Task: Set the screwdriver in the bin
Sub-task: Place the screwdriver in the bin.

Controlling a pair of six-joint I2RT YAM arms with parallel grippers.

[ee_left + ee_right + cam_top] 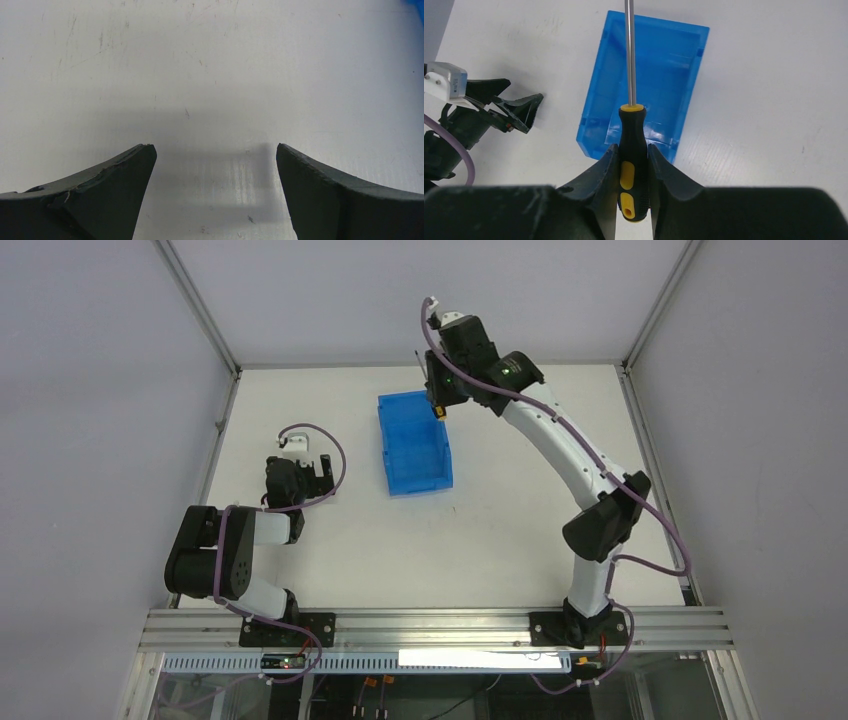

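Seen from above, the right claw (438, 400) gripped the screwdriver (440, 412), the blue bin (415, 455) lying beneath it. The left wrist view showed the left claw (215, 160) spread wide over the tabletop (200, 75). In the right wrist view, the shaft pointed ahead of the claw, above the bin.

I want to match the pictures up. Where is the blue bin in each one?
Top view: bin in the middle.
Left wrist: only a blue sliver, top right corner.
Right wrist: top middle, behind the screwdriver.
Shared landmark: the left claw, in all three.
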